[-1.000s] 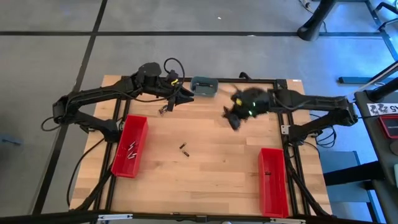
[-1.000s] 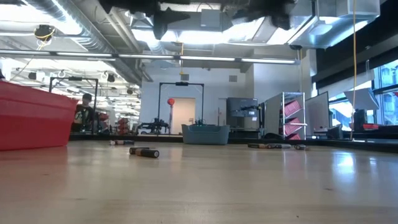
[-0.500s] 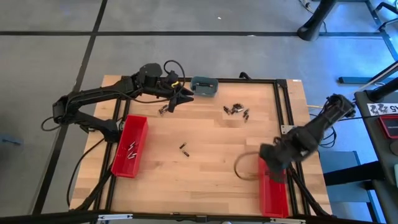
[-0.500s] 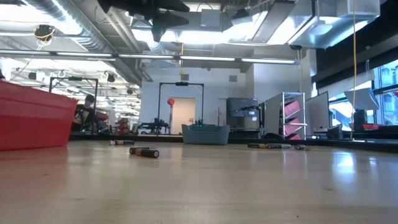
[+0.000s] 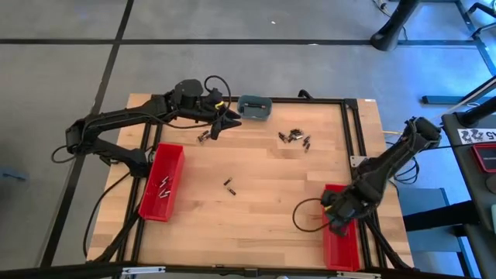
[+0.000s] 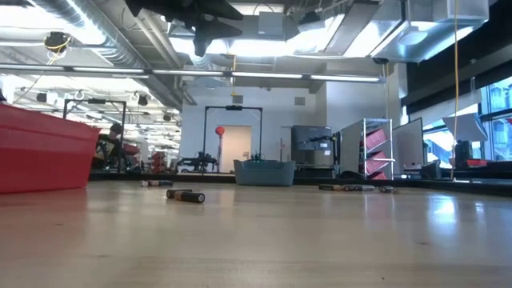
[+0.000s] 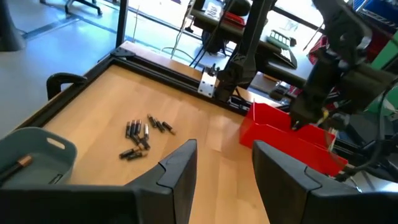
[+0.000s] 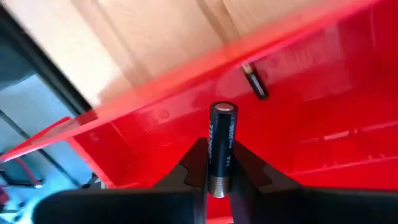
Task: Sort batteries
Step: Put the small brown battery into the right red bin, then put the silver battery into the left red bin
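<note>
While the left gripper [image 5: 219, 126] hangs with fingers apart near the grey-blue dish [image 5: 253, 108], the right gripper [image 8: 219, 167] grips one battery [image 8: 221, 146] upright over the right red bin [image 5: 338, 236]. Loose batteries [image 5: 294, 139] cluster mid-table.

A robotics lab or workshop in an open industrial hall: exposed ducts [image 6: 96, 36] and strip lights overhead, a grey concrete floor [image 5: 232, 70], metal racks [image 6: 376, 152] and glass partitions behind, and a framed wooden table [image 5: 256, 194] with two mounted arms.
</note>
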Tool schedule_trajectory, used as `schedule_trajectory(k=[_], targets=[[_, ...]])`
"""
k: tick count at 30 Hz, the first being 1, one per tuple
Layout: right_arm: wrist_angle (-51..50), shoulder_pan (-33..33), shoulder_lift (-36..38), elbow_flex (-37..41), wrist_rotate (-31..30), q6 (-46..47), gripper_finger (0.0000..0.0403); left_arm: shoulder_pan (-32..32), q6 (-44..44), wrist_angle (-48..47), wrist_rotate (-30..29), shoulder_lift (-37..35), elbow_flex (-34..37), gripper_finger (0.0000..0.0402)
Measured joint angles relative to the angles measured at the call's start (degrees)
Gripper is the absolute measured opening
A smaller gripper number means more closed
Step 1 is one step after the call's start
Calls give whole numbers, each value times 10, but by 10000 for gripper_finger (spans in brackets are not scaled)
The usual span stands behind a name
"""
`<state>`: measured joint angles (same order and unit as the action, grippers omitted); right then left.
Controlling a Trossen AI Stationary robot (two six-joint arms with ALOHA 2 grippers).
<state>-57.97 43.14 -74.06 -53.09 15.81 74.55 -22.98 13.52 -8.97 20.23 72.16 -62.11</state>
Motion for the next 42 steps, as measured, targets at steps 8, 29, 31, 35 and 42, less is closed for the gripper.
schedule_trajectory(k=[8, 29, 31, 35, 42], targets=[[27, -45, 0, 52, 38, 23, 36, 0, 24, -7, -1, 1, 0, 143], [-54, -51, 17, -48, 19, 31, 142, 1, 61, -10, -2, 1, 0, 143], [-89, -58, 20, -88, -8, 30, 142, 1, 60, -9, -2, 1, 0, 143], [-141, -87, 27, -167, -86, -10, 142, 1, 61, -5, -2, 1, 0, 143], [-150, -164, 27, -269, -340, -165, 143, 1, 62, -5, -2, 1, 0, 143]])
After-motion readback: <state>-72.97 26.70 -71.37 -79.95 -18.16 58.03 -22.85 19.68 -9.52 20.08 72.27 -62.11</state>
